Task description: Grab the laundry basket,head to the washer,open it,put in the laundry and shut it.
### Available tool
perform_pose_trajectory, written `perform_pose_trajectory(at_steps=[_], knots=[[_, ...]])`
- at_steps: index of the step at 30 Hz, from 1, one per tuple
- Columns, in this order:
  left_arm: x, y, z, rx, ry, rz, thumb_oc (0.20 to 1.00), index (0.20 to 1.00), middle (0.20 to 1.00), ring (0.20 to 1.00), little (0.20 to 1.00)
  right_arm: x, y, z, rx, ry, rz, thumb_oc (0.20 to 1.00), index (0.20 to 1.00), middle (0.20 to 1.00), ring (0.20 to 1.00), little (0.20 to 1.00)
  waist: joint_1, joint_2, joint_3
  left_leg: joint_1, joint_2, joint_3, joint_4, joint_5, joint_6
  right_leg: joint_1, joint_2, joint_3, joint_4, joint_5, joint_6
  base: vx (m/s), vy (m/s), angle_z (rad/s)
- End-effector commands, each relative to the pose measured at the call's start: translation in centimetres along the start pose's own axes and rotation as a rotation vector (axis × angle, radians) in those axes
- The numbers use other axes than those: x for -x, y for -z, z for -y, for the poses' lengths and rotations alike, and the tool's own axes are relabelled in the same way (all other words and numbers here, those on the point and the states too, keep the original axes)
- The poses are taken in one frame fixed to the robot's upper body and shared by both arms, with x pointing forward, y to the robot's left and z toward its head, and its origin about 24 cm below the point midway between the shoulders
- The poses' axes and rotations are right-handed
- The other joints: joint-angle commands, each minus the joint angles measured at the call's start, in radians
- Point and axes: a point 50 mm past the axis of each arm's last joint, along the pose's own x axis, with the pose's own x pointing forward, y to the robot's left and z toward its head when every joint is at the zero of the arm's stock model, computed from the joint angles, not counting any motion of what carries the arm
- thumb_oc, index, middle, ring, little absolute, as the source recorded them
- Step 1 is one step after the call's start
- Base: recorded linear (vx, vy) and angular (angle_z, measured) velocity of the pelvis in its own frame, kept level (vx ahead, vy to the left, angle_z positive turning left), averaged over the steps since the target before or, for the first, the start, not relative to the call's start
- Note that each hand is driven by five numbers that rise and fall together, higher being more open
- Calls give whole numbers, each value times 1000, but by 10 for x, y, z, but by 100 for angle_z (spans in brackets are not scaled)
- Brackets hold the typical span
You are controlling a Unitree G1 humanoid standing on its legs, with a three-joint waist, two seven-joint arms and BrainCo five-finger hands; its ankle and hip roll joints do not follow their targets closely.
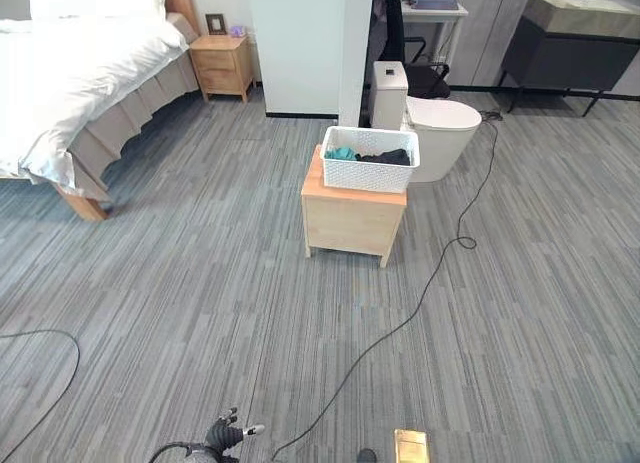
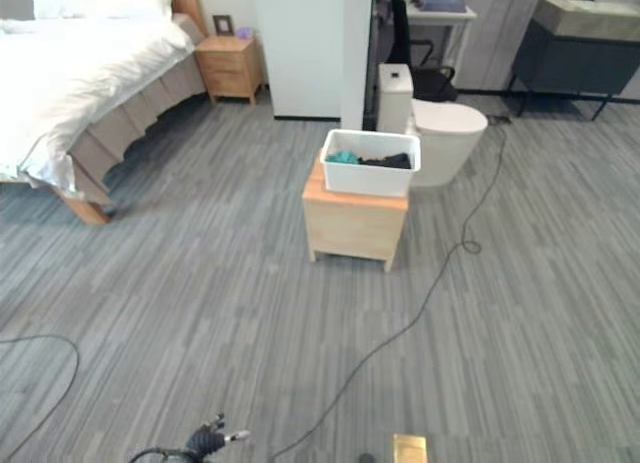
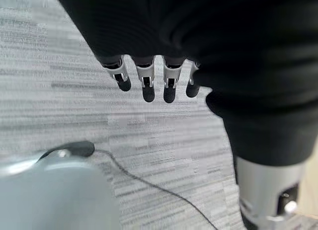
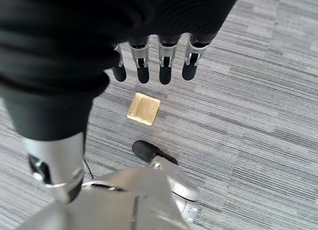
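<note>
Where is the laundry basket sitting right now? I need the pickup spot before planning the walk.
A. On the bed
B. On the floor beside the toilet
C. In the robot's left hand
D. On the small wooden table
D: the white laundry basket, with clothes in it, rests on top of the small wooden table, in front of the toilet.

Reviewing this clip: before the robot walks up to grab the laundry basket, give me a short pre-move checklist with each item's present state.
1. Laundry basket upright on the wooden cabinet: ok.
2. Laundry inside the basket, teal and dark clothes below the rim: ok.
3. Left hand free, fingers straight, holding nothing: ok.
4. Right hand free, fingers straight, holding nothing: ok.
5. Floor path to the cabinet: not ok, a black cable crosses it, and a brass floor plate lies close in front.
6. Basket handles reachable from this side: cannot tell.
</note>
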Motion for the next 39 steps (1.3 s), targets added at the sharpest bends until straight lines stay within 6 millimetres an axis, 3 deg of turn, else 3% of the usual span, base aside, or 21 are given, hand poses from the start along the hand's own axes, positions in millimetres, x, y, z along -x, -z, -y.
perform_pose_trajectory(at_steps=[1, 3, 4, 5, 9, 11, 12, 14, 16, 17, 19, 21, 24, 25, 26, 27, 29, 32, 36, 38, 39], knots=[[-3, -17, -9, 33, -21, 64, 1000, 1000, 1000, 1000, 1000, 0, -8, 18, -51, 54, 17, 1000, 1000, 1000, 1000, 1000, -8, -14, 45, -106, 59, 8, 62, 116, 34, 93, -10, -12, 32, -133, 1, 91, -46, -1], [-2, -13, -9, 60, -25, 57, 1000, 1000, 1000, 1000, 1000, 0, -15, 26, -126, 84, 47, 1000, 1000, 1000, 1000, 1000, 14, -18, 42, -189, 41, 86, -35, 74, 51, 130, -10, -18, 7, -154, 12, 217, 5, -14], [-2, -13, -9, 60, -25, 57, 1000, 1000, 1000, 1000, 1000, 0, -15, 26, -126, 84, 47, 1000, 1000, 1000, 1000, 1000, 14, -19, 42, -188, 40, 86, -36, 74, 52, 130, -11, -18, 7, -154, 12, 376, 88, -8], [-2, -10, -9, 85, -36, 47, 1000, 1000, 1000, 1000, 1000, 0, -26, 25, -155, 85, 86, 1000, 1000, 1000, 1000, 1000, 37, -14, 35, -201, 14, 82, -201, 110, 46, 154, -1, -7, -5, -172, 27, 220, 71, -6], [-1, -7, -10, 100, -55, 29, 1000, 1000, 1000, 1000, 1000, 0, -45, 26, -155, 80, 144, 1000, 1000, 1000, 1000, 1000, 66, -19, 26, -247, 2, 60, -362, 141, 34, 205, -4, 10, -5, -218, 44, 367, 97, -1], [0, -2, -13, 120, -64, 18, 1000, 1000, 1000, 1000, 1000, 0, -50, 28, -164, 73, 149, 1000, 1000, 1000, 1000, 1000, 85, -26, 3, -244, 6, 84, -376, 153, 37, 240, -9, 17, 2, -239, 60, 594, 169, -43], [2, 2, -17, 141, -87, 13, 1000, 1000, 1000, 1000, 1000, -1, -53, 9, -115, 39, 169, 1000, 1000, 1000, 1000, 1000, 107, -41, -8, -253, -3, 92, -317, 187, 51, 251, -40, 22, 59, -254, 70, 528, 179, -45], [3, 4, -21, 149, -101, 11, 1000, 1000, 1000, 1000, 1000, -1, -55, 1, -103, 16, 177, 1000, 1000, 1000, 1000, 1000, 112, -48, -11, -256, -8, 92, -275, 171, 60, 238, -54, 30, 104, -248, 75, 475, 196, -36], [5, 9, -31, 147, -126, -3, 1000, 1000, 1000, 1000, 1000, 0, -56, -12, -69, -28, 196, 1000, 1000, 1000, 1000, 1000, 110, -83, -4, -171, -76, 119, -241, 65, 134, 127, -122, 41, 435, -19, 144, 616, 340, -44], [5, 9, -31, 147, -126, -3, 1000, 1000, 1000, 1000, 1000, 0, -56, -12, -68, -27, 196, 1000, 1000, 1000, 1000, 1000, 111, -81, -6, -172, -74, 119, -242, 66, 134, 125, -120, 42, 434, -17, 144, 320, 253, -43], [4, -2, -33, 128, -121, 42, 1000, 1000, 1000, 1000, 1000, 0, -63, -7, -78, -14, 216, 1000, 1000, 1000, 1000, 1000, 84, -49, 29, -87, -95, 115, -268, 16, 181, 12, -154, 18, 689, 125, 183, 307, 224, 7], [3, -5, -33, 121, -123, 50, 1000, 1000, 1000, 1000, 1000, 0, -65, -7, -84, -11, 218, 1000, 1000, 1000, 1000, 1000, 76, -29, 38, -46, -91, 112, -290, 5, 192, -37, -187, -22, 742, 137, 185, 292, 149, 31], [3, -7, -33, 100, -117, 57, 1000, 1000, 1000, 1000, 1000, 0, -63, -6, -99, -5, 212, 1000, 1000, 1000, 1000, 1000, 44, -4, 57, 50, -87, 91, -332, -13, 183, -108, -245, -132, 651, 26, 144, 399, 27, 17], [3, -7, -33, 92, -115, 57, 1000, 1000, 1000, 1000, 1000, 0, -61, -4, -102, 2, 206, 1000, 1000, 1000, 1000, 1000, 36, 0, 60, 78, -83, 89, -339, -26, 173, -122, -247, -164, 575, -4, 136, 517, -168, 17], [4, -2, -31, 71, -106, 40, 1000, 1000, 1000, 1000, 1000, 0, -57, 1, -112, 20, 189, 1000, 1000, 1000, 1000, 1000, 30, -6, 62, 123, -81, 85, -344, -64, 149, -127, -255, -219, 343, -15, 138, 386, -161, 28], [4, -2, -31, 71, -106, 40, 1000, 1000, 1000, 1000, 1000, 0, -57, 1, -112, 21, 189, 1000, 1000, 1000, 1000, 1000, 29, -4, 64, 126, -79, 84, -344, -65, 148, -123, -253, -221, 339, -13, 137, 343, -173, 32], [5, 4, -32, 62, -116, 18, 1000, 1000, 1000, 1000, 1000, 0, -55, 4, -117, 29, 178, 1000, 1000, 1000, 1000, 1000, 21, -14, 67, 159, -88, 68, -343, -96, 137, -139, -236, -169, 179, 19, 156, 286, -126, 37], [6, 13, -31, 63, -122, -15, 1000, 1000, 1000, 1000, 1000, -1, -47, 10, -149, 37, 150, 1000, 1000, 1000, 1000, 1000, -9, -13, 61, 258, -102, 15, -359, -159, 129, -226, -233, 0, 11, 121, 205, 525, -161, 66], [9, 21, -31, 56, -119, -36, 1000, 1000, 1000, 1000, 1000, 1, -22, 22, -260, 69, 106, 1000, 1000, 1000, 1000, 1000, -55, -27, 35, 380, -76, -43, -356, -231, 106, -239, -210, 85, 46, 151, 208, 603, -275, 5], [9, 21, -34, 79, -137, -37, 1000, 1000, 1000, 1000, 1000, 1, -16, 25, -310, 75, 109, 1000, 1000, 1000, 1000, 1000, -78, -17, 15, 399, -14, -49, -302, -200, 73, -248, -162, 92, 111, 132, 185, 473, -387, 22], [8, 18, -37, 117, -153, -27, 1000, 1000, 1000, 1000, 1000, 2, -13, 30, -356, 88, 116, 1000, 1000, 1000, 1000, 1000, -82, -12, 16, 326, 40, -50, -112, -94, 51, -218, -117, 87, 153, 89, 139, 338, -358, 28]])
